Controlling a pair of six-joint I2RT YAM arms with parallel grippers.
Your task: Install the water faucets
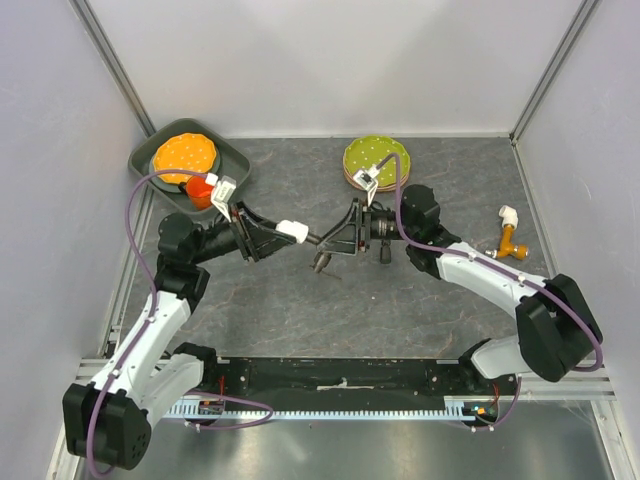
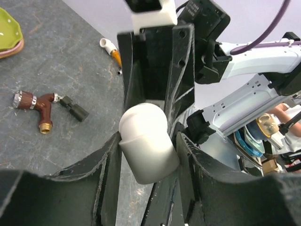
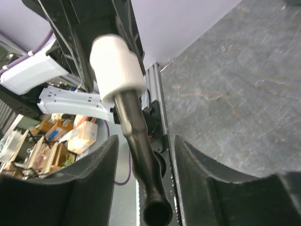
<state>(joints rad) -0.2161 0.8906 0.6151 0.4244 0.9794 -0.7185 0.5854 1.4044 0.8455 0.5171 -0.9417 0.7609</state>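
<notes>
My left gripper [image 1: 297, 231] is shut on a white elbow fitting [image 2: 148, 143] and holds it above the table's middle. A dark grey tap [image 3: 141, 150] sticks out of the white fitting [image 3: 115, 66] toward my right gripper [image 1: 342, 238]. In the right wrist view my right gripper [image 3: 146, 141] is open, with a jaw on each side of the grey tap and a gap on both sides. A reddish-brown tap [image 1: 325, 263] lies on the table below the grippers. It also shows in the left wrist view [image 2: 43, 107].
A stack of green dotted plates [image 1: 375, 160] sits at the back centre. A dark tray [image 1: 232, 160] at the back left holds an orange dotted plate and an orange cup [image 1: 200, 192]. An orange tap with a white end [image 1: 510, 236] lies at the right.
</notes>
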